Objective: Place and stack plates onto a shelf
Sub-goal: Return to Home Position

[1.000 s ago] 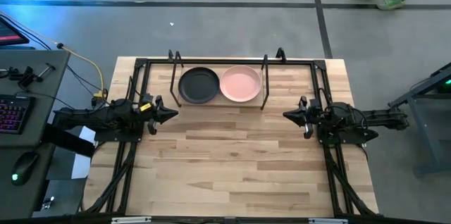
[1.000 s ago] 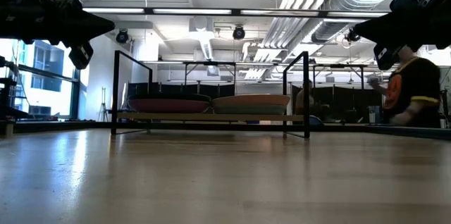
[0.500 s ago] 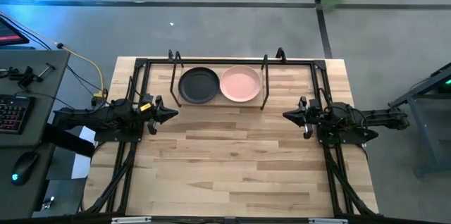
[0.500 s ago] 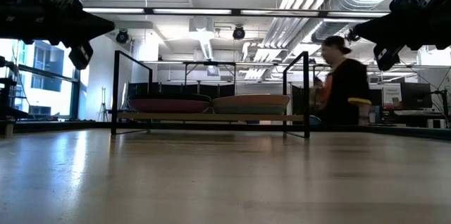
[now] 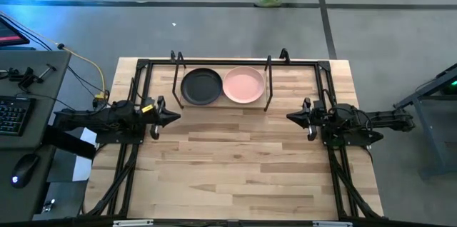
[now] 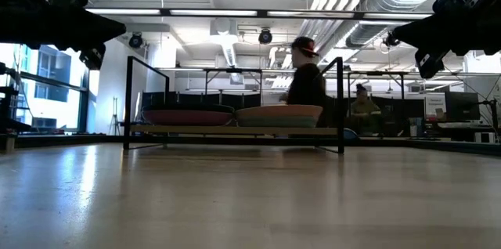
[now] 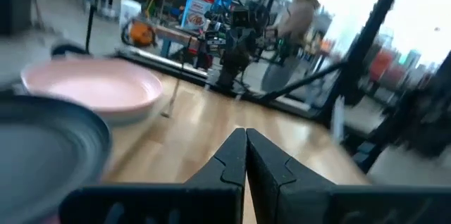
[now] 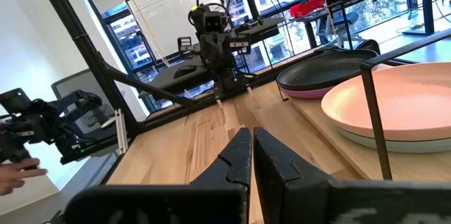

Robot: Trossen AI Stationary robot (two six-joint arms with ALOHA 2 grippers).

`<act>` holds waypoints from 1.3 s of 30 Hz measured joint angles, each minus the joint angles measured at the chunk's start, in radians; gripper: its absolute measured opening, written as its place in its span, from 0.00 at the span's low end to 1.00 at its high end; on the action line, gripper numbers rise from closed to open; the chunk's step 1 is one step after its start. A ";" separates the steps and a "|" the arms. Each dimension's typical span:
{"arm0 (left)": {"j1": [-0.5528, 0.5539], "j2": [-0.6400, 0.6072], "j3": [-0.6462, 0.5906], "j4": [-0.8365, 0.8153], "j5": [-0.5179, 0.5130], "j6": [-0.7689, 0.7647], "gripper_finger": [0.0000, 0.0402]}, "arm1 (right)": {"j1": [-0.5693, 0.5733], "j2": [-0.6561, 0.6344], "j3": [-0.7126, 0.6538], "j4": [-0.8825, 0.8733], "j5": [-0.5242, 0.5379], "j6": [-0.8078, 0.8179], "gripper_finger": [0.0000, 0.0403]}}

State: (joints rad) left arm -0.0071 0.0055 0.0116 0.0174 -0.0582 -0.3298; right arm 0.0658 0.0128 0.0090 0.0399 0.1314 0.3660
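Plates stand in two stacks side by side on the shelf (image 5: 222, 103) at the far edge of the table (image 5: 235, 170). From above I see only the top ones: the black plate (image 5: 201, 86) on the left and the pink plate (image 5: 244, 85) on the right, their rims just beside each other. My right wrist view shows what lies beneath them: the purple plate (image 8: 315, 92) under the black one and the blue-green plate (image 8: 394, 144) under the pink one. The low view gives both stacks as shallow profiles resting on the wooden board, between the thin black wire legs. My left gripper (image 5: 174, 116) hangs over the left side of the table and my right gripper (image 5: 290, 117) over the right side, both well apart from the shelf and pointing toward each other. Each wrist view shows its own fingers pressed together with nothing between them, a detail too small to read from above. A person (image 6: 307, 84) shows behind the shelf in the low view; from above only legs and shoes appear beyond the table.
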 joint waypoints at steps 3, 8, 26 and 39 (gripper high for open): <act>0.000 0.011 0.000 -0.003 0.000 0.152 0.00 | 0.000 0.000 0.000 0.000 0.000 0.000 0.00; 0.000 0.021 0.000 -0.003 0.003 0.171 0.00 | 0.000 0.000 0.000 0.000 0.000 0.000 0.00; 0.000 0.021 0.000 -0.001 0.002 0.141 0.00 | 0.000 0.000 0.000 0.000 0.000 0.000 0.00; 0.000 0.021 0.000 -0.001 0.002 0.141 0.00 | 0.000 0.000 -0.001 0.000 0.000 0.000 0.00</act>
State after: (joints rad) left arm -0.0071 0.0261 0.0120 0.0166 -0.0561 -0.1892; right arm 0.0658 0.0128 0.0082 0.0399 0.1314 0.3660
